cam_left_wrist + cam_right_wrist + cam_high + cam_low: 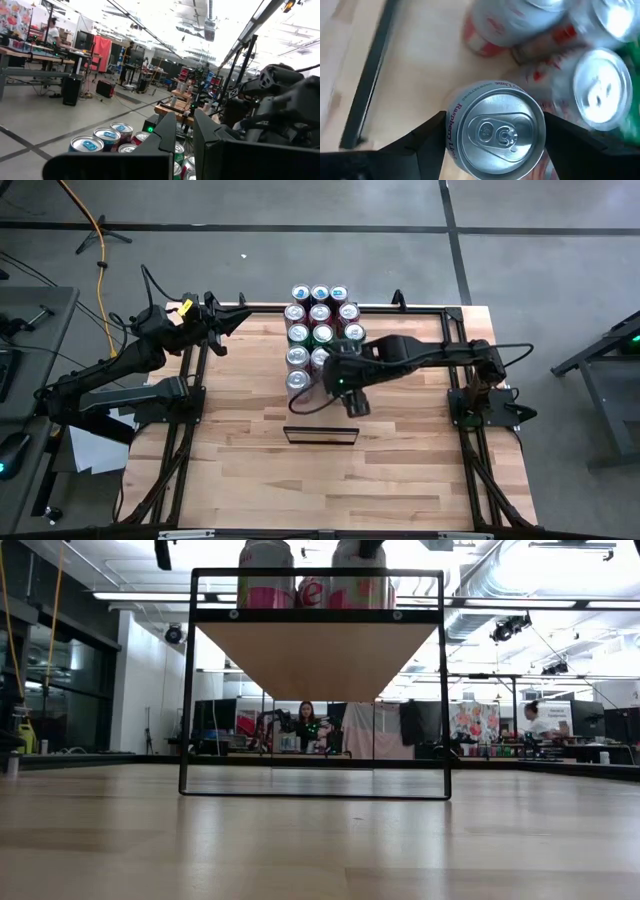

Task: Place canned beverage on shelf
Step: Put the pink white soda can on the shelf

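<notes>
Several drink cans [320,315] stand in a cluster at the far end of the shelf [320,655], a raised pale panel on a thin dark frame [320,435]. My right gripper [342,385] hangs over the near edge of the cluster, pointing steeply down, and is shut on a silver-topped can [495,132]. In the high view the gripper hides that can. My left gripper [232,320] waits shut above the table's far left corner, pointing toward the cans with nothing between its fingers. My right gripper has the can's round wall [451,131] just below the top rim, pinched between its two fingers, one on each opposite side. The fingers [427,140] come from above, slanting down. The can is upright, its lid facing the camera. Its foot is hidden by its own body.
Other cans [600,95] stand close beside the held one, on its far side. The shelf's dark front bar [370,75] runs along one side of it. Bare tabletop [330,490] lies near the front edge. People and desks show in the room beyond.
</notes>
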Robot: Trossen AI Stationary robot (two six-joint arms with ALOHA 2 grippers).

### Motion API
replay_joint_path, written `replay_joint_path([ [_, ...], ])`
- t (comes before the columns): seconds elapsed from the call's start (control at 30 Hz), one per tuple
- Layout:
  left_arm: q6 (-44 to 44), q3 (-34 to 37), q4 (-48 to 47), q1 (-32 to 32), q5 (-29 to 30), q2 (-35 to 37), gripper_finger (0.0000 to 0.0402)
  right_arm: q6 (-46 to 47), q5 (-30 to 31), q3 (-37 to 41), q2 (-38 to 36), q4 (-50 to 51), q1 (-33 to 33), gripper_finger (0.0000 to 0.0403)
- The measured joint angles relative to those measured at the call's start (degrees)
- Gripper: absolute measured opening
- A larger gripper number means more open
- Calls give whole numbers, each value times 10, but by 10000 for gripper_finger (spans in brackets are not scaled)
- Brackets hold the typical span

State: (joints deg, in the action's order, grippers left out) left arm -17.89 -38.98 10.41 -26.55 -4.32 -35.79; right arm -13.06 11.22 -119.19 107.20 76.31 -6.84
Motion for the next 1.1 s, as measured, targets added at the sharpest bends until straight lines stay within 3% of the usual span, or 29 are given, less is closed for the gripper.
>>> replay_joint_path([
  [0.23, 0, 0, 0, 0, 0, 0, 0, 232, 53, 0, 0, 11, -34, 281],
  [0.37, 0, 0, 0, 0, 0, 0, 0, 309, 76, 0, 1, 19, -36, 283],
  [1.1, 0, 0, 0, 0, 0, 0, 0, 263, 60, 0, 1, 3, -25, 287],
])
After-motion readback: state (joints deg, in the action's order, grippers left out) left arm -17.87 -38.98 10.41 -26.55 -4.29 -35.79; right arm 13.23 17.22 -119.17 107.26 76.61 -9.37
